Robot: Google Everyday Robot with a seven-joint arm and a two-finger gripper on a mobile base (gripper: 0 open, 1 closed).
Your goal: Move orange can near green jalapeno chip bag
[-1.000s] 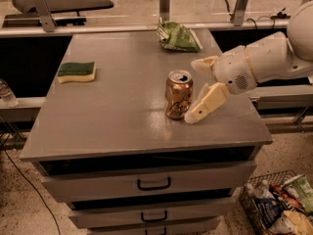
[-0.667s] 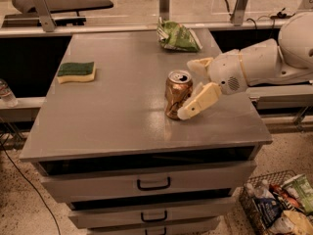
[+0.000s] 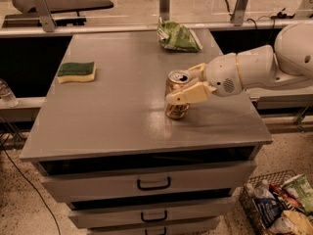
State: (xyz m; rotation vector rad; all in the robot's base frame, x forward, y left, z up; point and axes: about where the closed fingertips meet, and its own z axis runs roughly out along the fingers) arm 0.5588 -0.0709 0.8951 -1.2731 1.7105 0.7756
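The orange can (image 3: 176, 109) stands upright on the grey table (image 3: 117, 116), right of its middle. My gripper (image 3: 179, 85) reaches in from the right and is closing around the can's upper half, with one cream finger (image 3: 188, 94) across its front and the other behind it. The can's base still rests on the table. The green jalapeno chip bag (image 3: 177, 36) lies crumpled at the table's far edge, well behind the can and apart from it.
A green-and-yellow sponge (image 3: 77, 72) lies at the table's left. The white arm (image 3: 254, 70) spans the right edge. Drawers (image 3: 153, 183) are below the tabletop. A wire basket of packets (image 3: 279, 207) sits on the floor at the lower right.
My gripper has moved left onto the can. Its fingers, spread beside the can before, now stand closer together around it. The can has stayed in place.
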